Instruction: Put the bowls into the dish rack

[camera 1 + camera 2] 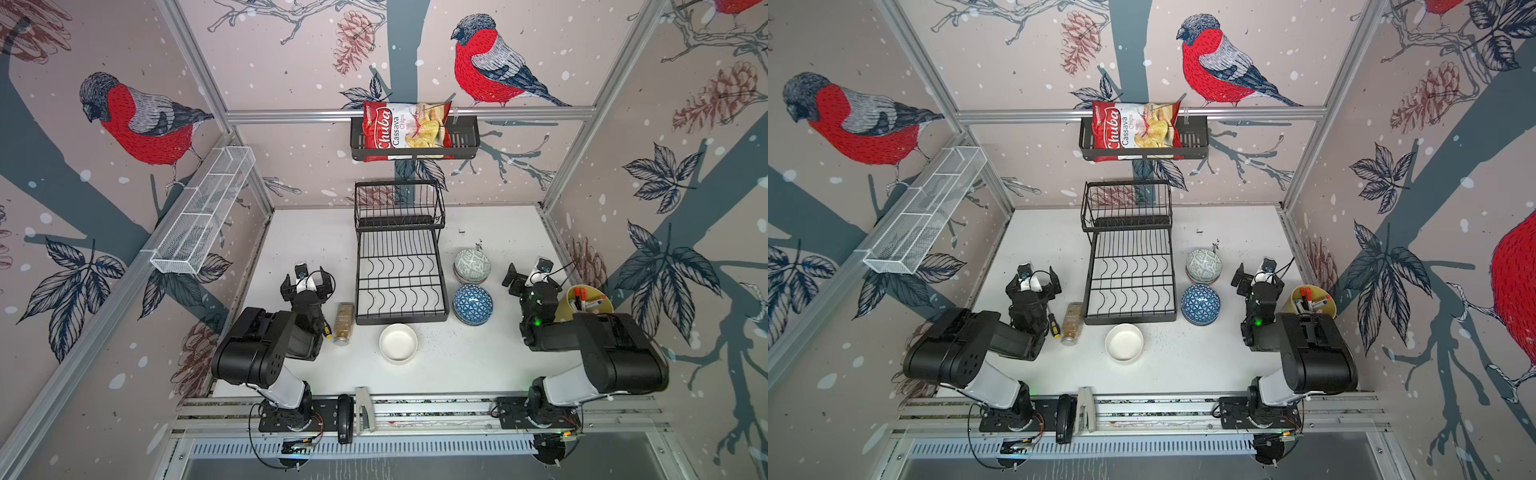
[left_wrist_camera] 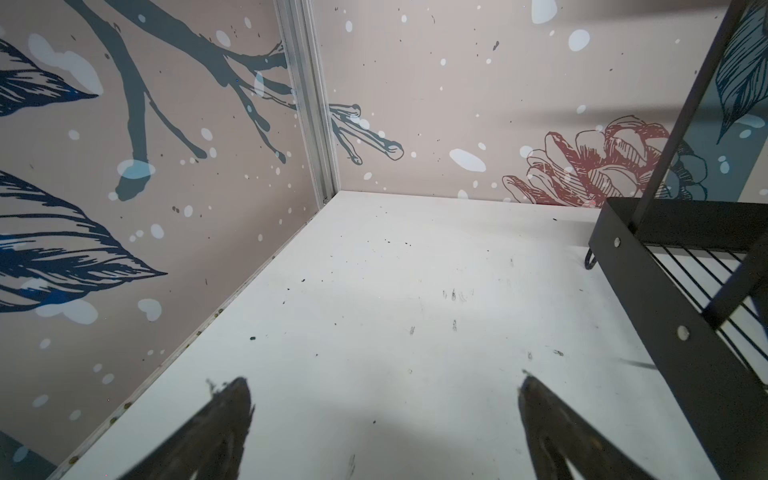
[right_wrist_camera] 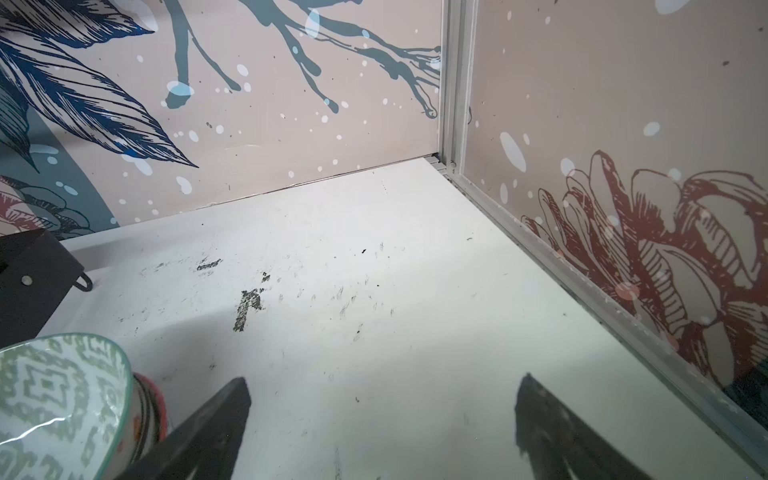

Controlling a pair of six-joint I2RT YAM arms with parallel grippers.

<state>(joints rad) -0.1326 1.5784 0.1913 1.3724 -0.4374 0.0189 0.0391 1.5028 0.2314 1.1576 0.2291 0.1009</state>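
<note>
The white bowl (image 1: pixel 398 343) sits upright nearest the arms, just before the dish rack (image 1: pixel 401 319). Right of the rack, a blue-topped stack (image 1: pixel 473 304) and, farther back, a grey-green-topped stack (image 1: pixel 472 265) hide their lower bowls (count unclear). Both the left gripper (image 2: pixel 383 377) and the right gripper (image 3: pixel 384 380) gape wide, holding nothing, over the table (image 2: pixel 415 270).

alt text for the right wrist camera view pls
The right gripper, jaws open and empty, hovers over a scuffed white table. Beside one finger stands a stack of bowls topped by a grey-green patterned one, with a corner of the black dish rack beyond and leaf-printed walls behind.
</note>
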